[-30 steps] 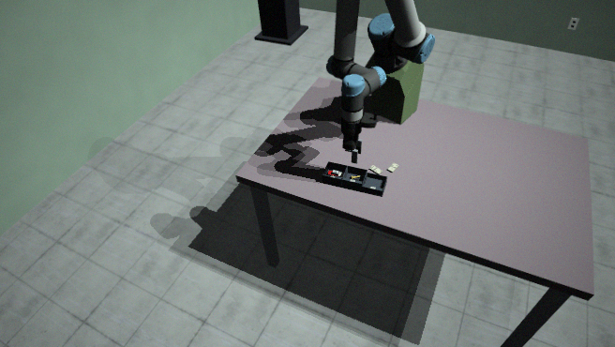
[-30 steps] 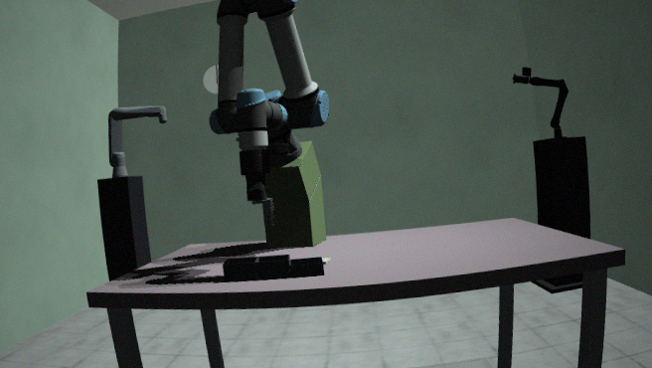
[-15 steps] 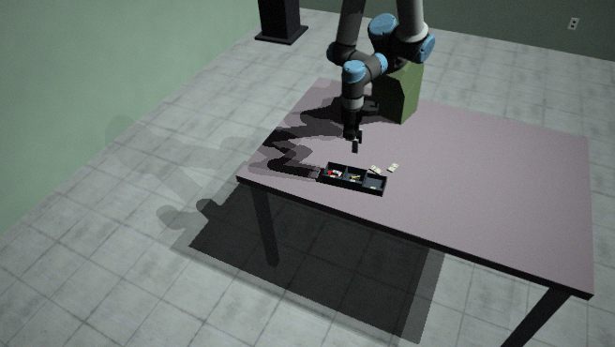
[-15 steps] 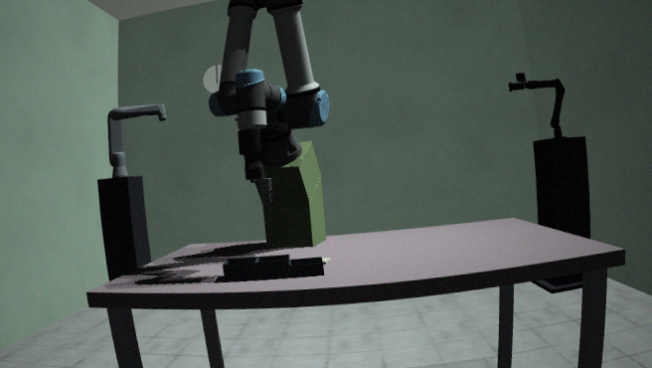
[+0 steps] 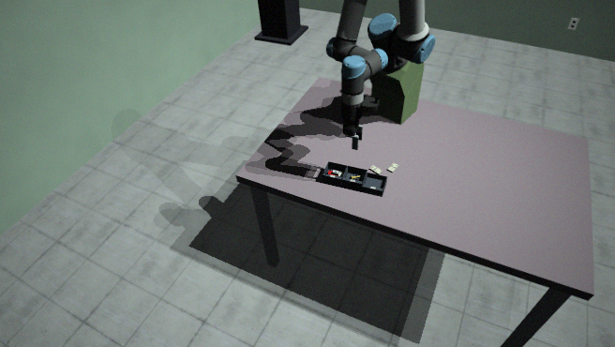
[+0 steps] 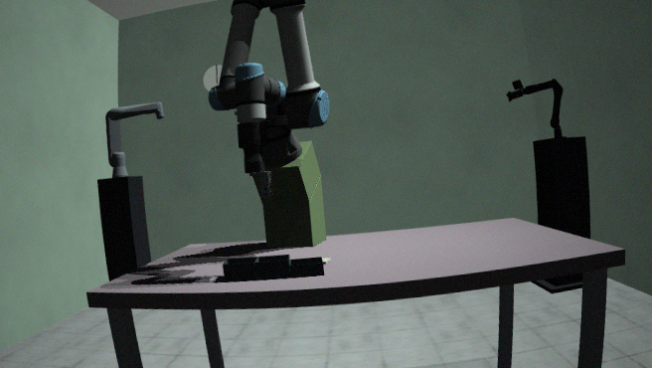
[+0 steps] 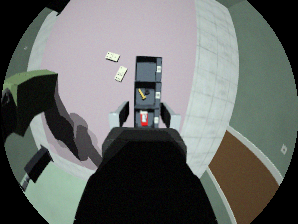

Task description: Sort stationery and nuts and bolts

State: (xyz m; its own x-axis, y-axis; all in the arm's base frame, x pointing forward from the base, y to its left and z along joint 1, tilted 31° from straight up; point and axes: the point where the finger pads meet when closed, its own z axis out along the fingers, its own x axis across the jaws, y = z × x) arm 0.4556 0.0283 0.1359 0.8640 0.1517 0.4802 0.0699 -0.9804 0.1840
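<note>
Above the table [image 5: 469,188] [image 6: 398,254] [image 7: 115,25], arm bent, wrist pointing down, fingers [image 5: 354,143] [image 6: 266,184] wide open.

Open air separates the gripper [image 5: 356,139] [image 6: 263,184] [image 7: 145,116] from the bins' raised walls [image 5: 352,184] [image 6: 272,268] [image 7: 135,95] below; no obstacle shows between.

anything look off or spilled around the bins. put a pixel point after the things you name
Nothing looks spilled or damaged. The three joined bins [image 5: 352,187] [image 6: 273,269] [image 7: 148,81] stand level on the table [image 5: 469,188] [image 6: 422,249] [image 7: 90,30]. Two dominoes lie flat beside them, at differing angles, which seems harmless.
</note>
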